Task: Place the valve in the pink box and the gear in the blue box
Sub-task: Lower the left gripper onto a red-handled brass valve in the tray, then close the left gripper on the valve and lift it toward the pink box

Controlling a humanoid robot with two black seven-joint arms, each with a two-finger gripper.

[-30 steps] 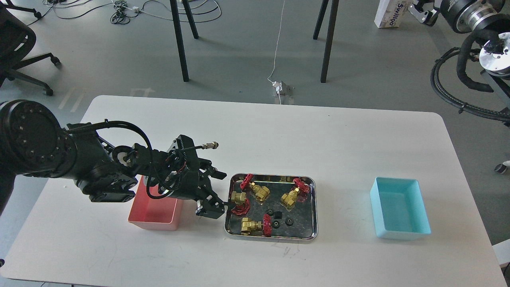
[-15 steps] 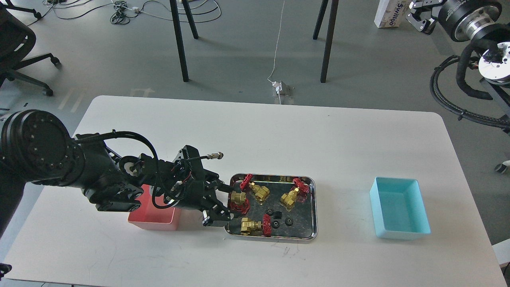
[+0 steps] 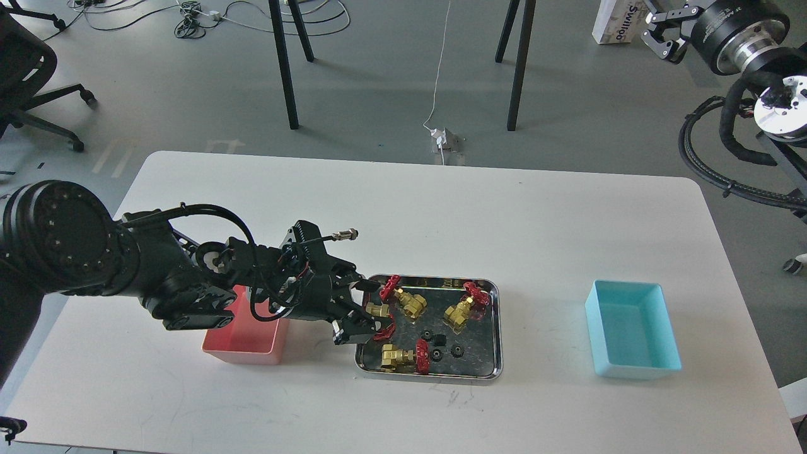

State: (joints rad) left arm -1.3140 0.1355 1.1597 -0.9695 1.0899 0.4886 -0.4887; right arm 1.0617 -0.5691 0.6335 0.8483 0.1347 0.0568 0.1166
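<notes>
Several brass valves with red handwheels lie in a steel tray [image 3: 499,328]. My left gripper [image 3: 367,310] is open over the tray's left edge, with its fingers on either side of the leftmost valve [image 3: 379,311]. Other valves lie at the back [image 3: 410,302], at the right [image 3: 463,309] and at the front [image 3: 400,357]. Four black gears [image 3: 439,341] lie in the tray's middle. The pink box [image 3: 243,337] sits left of the tray, partly hidden under my left arm. The blue box [image 3: 632,328] stands empty at the right. My right gripper [image 3: 661,31] is open, raised far off at the top right.
Table legs, a cable with a plug [image 3: 444,139] and a white carton [image 3: 621,19] are on the floor beyond the table. An office chair [image 3: 38,94] stands at the far left. Black hoses [image 3: 725,157] hang at the right.
My left gripper has moved slightly right at the tray's left edge, and now straddles the leftmost valve. The right arm has shifted slightly down at the top right.
</notes>
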